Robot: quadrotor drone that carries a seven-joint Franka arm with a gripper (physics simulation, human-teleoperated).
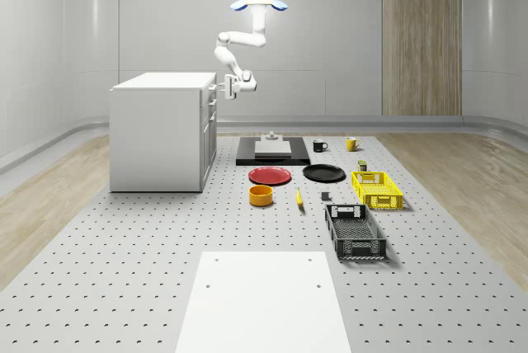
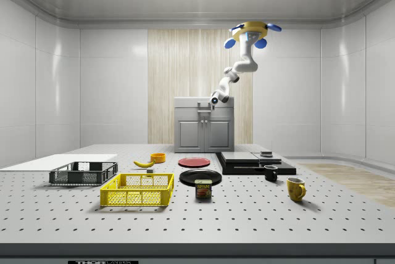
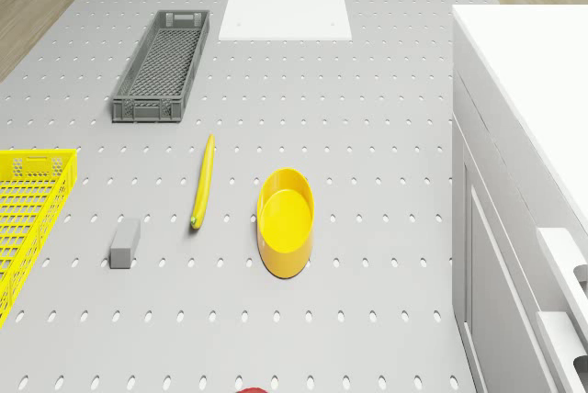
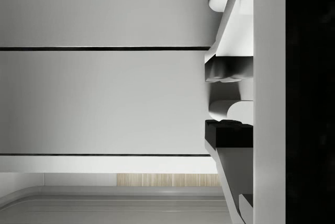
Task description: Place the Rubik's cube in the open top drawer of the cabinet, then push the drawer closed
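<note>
The white cabinet [image 1: 161, 130] stands at the whole-scene view's left, on the perforated table. My drone [image 1: 257, 4] hovers in the air in front of it, above the table. The arm bends down so that the gripper [image 1: 219, 87] is at the top drawer's front [image 4: 104, 101]. In the wrist view that flat front panel is very close, and two fingers [image 4: 225, 71] stand apart beside it with a pale rounded part between them. The drawer front looks flush with the cabinet's face. In the side view the gripper [image 2: 208, 102] is at the cabinet's [image 2: 204, 125] top edge.
On the table lie a yellow bowl [image 3: 287, 221], a banana [image 3: 202, 182], a grey crate [image 3: 162, 64], a yellow crate [image 3: 28, 218] and a small grey block [image 3: 125, 242]. Red [image 1: 270, 176] and black [image 1: 323, 173] plates, a black slab [image 1: 272, 152] and two mugs sit further off.
</note>
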